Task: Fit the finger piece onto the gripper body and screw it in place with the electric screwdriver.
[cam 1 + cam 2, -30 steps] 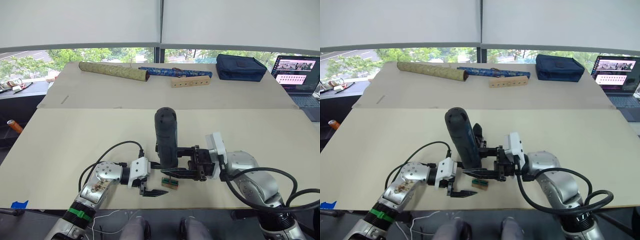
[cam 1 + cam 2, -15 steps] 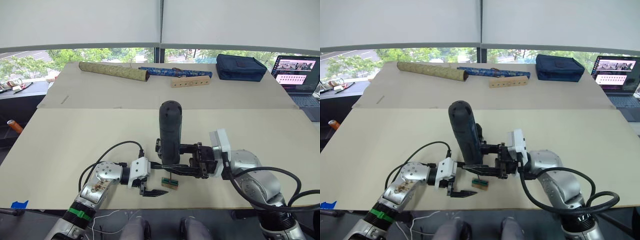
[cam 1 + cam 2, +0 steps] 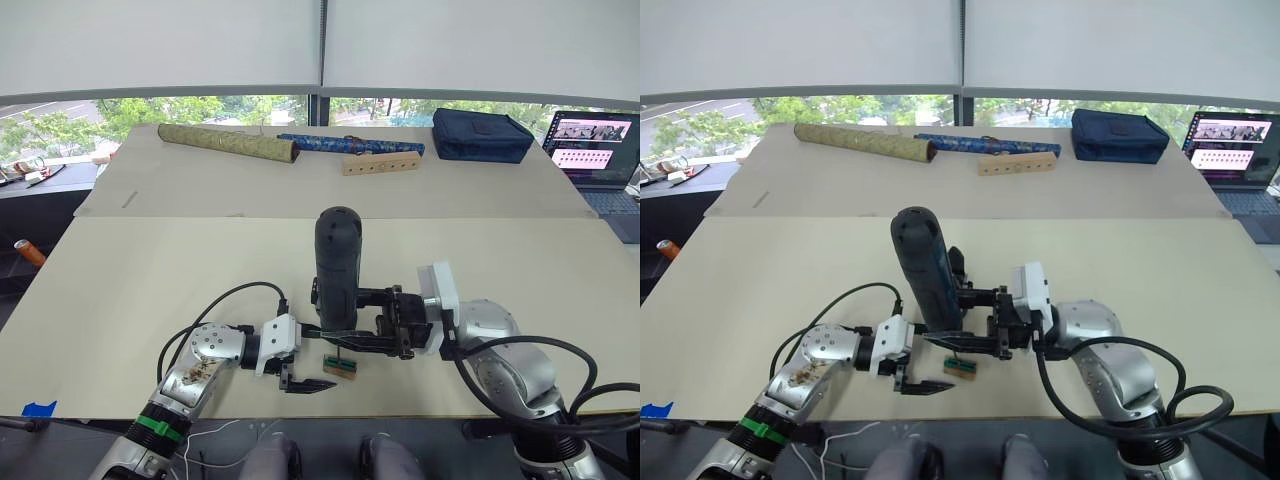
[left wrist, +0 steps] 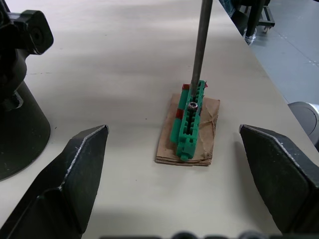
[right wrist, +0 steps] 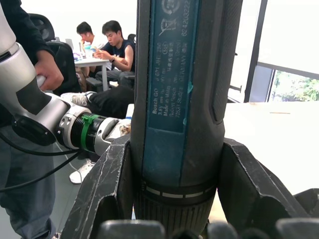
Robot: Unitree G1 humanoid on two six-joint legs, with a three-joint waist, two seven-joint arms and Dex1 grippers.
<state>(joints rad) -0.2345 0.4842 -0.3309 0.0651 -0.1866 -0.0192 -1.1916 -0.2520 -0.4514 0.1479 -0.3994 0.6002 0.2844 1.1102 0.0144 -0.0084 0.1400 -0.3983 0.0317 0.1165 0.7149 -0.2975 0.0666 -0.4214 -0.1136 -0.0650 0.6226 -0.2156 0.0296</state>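
Note:
My right gripper [image 3: 335, 322] is shut on the electric screwdriver [image 3: 337, 268], a thick dark blue-black cylinder held nearly upright over the near middle of the table. Its thin bit [image 4: 202, 45] points down onto the far end of a small green block on a brown card [image 4: 191, 127], just beyond a screw [image 4: 193, 105] set in the block. My left gripper [image 3: 305, 383] rests open near the table's front edge, facing that block. The right gripper body [image 4: 20, 124] stands just to the right of the screwdriver, clearly visible. The finger piece is in view.
Along the back of the table [image 3: 140, 290] lie an olive patterned roll [image 3: 228, 142], a blue patterned roll [image 3: 345, 143], a wooden block with holes [image 3: 380, 163] and a navy bag [image 3: 482, 135]. A laptop [image 3: 595, 145] sits far right. People sit behind in the right wrist view.
The screwdriver went from leaning left to nearly upright, then eased back slightly left, as the right arm rose a little. The left gripper has not moved.

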